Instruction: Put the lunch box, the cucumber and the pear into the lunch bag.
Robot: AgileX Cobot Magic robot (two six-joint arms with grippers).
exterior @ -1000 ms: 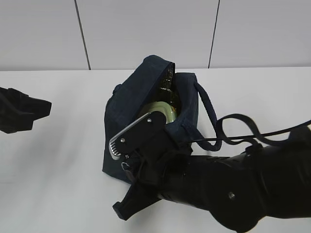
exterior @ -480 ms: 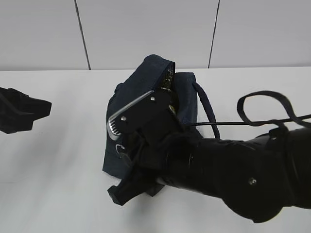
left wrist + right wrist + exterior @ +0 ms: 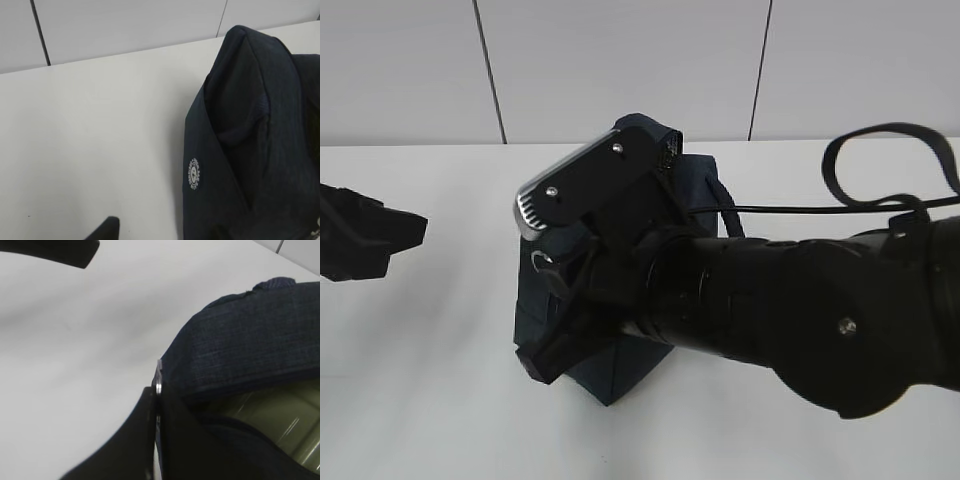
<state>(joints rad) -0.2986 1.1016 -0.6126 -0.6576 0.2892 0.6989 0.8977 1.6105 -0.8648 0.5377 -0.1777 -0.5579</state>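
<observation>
R arm slung low over dark navy fabric lunch bag [image 3: 620, 340] | right gripper [image 3: 156, 405] pinched on metal ring pull [image 3: 158, 380] | left gripper [image 3: 405, 230] parked left, aperture unclear | white table [image 3: 430, 380] open left of bag

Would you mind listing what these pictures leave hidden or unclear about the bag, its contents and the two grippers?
- Exterior view: the right arm covers the lunch bag's opening, so its contents are hidden.
- Right wrist view: only a pale green strip shows inside the bag; cucumber and pear are not visible.
- Right wrist view: the right gripper is at the metal ring pull, too close and dark to judge its grip.
- Left gripper: cut off by the exterior view's left edge.
</observation>
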